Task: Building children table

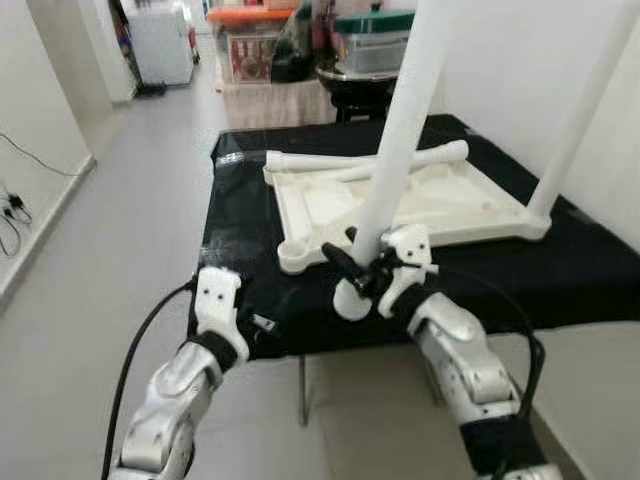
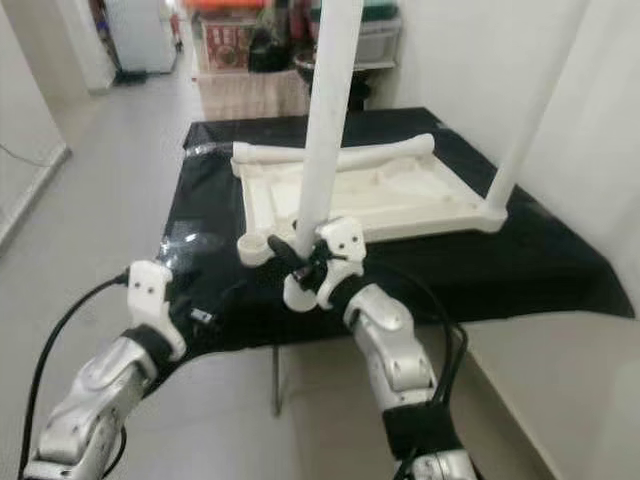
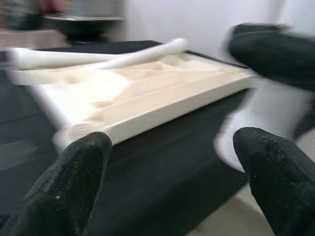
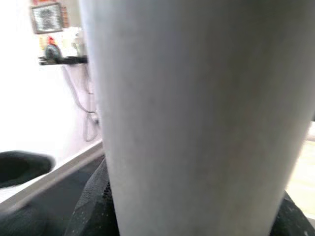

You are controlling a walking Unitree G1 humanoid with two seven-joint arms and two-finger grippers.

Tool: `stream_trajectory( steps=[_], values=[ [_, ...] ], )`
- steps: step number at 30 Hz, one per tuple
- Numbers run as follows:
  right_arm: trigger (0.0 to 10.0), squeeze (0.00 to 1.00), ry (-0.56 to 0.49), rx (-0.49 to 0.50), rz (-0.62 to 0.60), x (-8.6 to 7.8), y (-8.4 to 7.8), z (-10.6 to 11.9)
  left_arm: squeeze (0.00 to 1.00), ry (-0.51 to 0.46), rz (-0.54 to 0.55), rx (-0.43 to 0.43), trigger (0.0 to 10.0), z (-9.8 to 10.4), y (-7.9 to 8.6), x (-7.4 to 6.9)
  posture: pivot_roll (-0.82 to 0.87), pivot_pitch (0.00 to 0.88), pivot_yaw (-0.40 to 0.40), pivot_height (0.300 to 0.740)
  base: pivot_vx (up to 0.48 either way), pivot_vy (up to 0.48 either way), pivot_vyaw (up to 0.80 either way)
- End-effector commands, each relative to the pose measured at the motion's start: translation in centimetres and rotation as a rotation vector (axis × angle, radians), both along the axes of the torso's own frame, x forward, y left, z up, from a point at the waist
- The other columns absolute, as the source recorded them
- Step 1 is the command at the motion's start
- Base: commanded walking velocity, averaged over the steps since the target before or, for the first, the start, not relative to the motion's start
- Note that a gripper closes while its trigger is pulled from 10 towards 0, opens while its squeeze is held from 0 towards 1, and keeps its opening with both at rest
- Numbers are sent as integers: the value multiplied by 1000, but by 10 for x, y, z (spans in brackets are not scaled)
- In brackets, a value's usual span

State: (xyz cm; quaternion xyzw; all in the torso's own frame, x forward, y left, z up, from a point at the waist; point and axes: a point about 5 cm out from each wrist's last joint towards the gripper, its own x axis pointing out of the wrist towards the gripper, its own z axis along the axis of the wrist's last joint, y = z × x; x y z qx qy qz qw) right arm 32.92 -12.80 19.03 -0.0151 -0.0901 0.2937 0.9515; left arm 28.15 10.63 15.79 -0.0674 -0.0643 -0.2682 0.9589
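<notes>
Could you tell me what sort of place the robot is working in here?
Probably a home: a pale tiled hallway floor, stacked storage boxes at the far end, and a small black-covered table holding the upturned white tabletop.

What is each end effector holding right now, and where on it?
The right end effector grips a white table leg near its lower end, just in front of the upturned tabletop. The left end effector is open and holds nothing.

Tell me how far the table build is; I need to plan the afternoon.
Done: one leg stands in the near right corner of the upturned tabletop. In hand: the right gripper grips a second leg, not socketed. Left: two spare legs lie across the top; the left gripper is open.
</notes>
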Motion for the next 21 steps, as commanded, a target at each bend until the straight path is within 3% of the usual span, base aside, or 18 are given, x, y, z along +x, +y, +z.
stream_trajectory(
  steps=[1, 7, 15, 21],
  values=[
    [10000, 0, -23, 31, 22, -1, 2, 8, 0, 5, -14, 11, 10000, -1, 0, -2, -129, 50, 7, 740, 285, 0, 0],
    [10000, 0, -43, 0, 118, -8, 5, 13, 0, 21, -22, 13, 10000, -4, -4, -5, -130, 50, 8, 740, 286, 0, 800],
    [10000, 0, -50, 15, 123, -5, 3, 19, 0, 49, -18, 25, 10000, -11, -3, -9, -125, 55, 7, 740, 285, 0, 800],
    [10000, 0, -71, -8, 104, 2, 1, 26, 0, 66, -29, 69, 10000, -18, -4, -13, -110, 67, -2, 740, 275, 0, 0]
  ],
)
